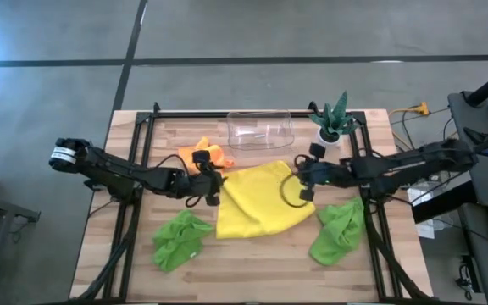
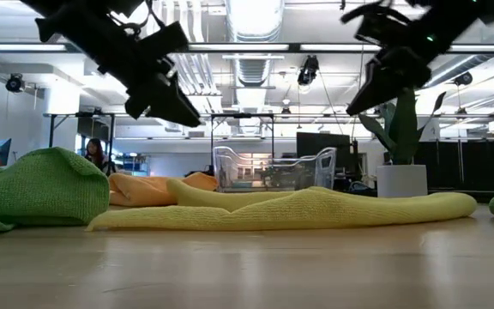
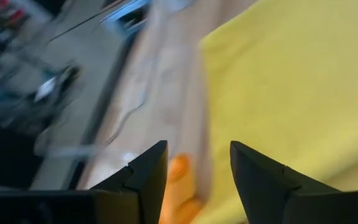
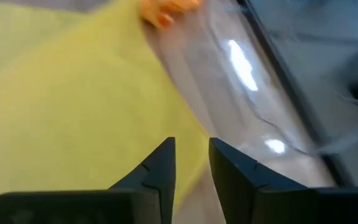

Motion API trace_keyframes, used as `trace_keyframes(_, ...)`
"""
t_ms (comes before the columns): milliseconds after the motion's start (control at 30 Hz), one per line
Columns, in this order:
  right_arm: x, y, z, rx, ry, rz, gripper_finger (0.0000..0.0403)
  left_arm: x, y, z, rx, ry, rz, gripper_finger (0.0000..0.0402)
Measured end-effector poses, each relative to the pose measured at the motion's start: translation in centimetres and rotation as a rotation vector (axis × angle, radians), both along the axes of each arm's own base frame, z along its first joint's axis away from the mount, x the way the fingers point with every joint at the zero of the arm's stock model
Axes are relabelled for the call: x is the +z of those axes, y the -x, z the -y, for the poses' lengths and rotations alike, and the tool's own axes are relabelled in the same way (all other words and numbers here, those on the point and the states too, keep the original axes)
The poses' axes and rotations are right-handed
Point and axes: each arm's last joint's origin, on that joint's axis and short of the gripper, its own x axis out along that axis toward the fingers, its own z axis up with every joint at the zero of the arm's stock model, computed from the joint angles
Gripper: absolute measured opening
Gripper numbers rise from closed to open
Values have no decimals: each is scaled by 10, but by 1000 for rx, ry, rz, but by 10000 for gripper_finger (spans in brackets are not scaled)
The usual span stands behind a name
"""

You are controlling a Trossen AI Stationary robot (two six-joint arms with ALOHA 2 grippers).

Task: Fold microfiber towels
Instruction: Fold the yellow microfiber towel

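Note:
A yellow towel (image 1: pixel 261 199) lies spread out on the middle of the wooden table (image 1: pixel 252 263); in the low view the yellow towel (image 2: pixel 316 209) rests on the tabletop. An orange towel (image 1: pixel 203 157) lies bunched at its far-left corner. Two lime green towels lie crumpled, one at the near left (image 1: pixel 180 239) and one at the near right (image 1: pixel 339 230). My left gripper (image 1: pixel 213 182) hangs open above the yellow towel's left edge. My right gripper (image 1: pixel 302 180) hangs above its right edge, open by a narrow gap. Nothing is between either pair of fingers (image 3: pixel 197 168) (image 4: pixel 191 165).
A clear plastic bin (image 1: pixel 261 129) stands at the table's far edge behind the yellow towel. A spiky green plant in a white pot (image 1: pixel 333 119) stands at the far right. Black frame rails (image 1: pixel 134 169) run along the table's left and right sides. A person (image 2: pixel 97 154) shows far behind.

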Motion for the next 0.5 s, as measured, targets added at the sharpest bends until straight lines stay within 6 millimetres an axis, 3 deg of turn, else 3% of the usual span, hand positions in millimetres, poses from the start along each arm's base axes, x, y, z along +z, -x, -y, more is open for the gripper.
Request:
trace_keyframes(133, -20, 19, -1, 119, -32, 176, 85, -2, -7, -1, -122, 38, 8, 160)
trace_keyframes(267, -25, 34, 0, 111, -99, 318, 80, 6, -10, -1, -134, 83, 67, 160)
trace_keyframes(333, -22, 41, -1, 113, -214, 379, 79, 12, -10, 2, -160, 195, 99, 160)
trace_keyframes(500, 2, 50, -4, 132, -542, 582, 82, 36, -5, 10, -219, 669, 129, 160)
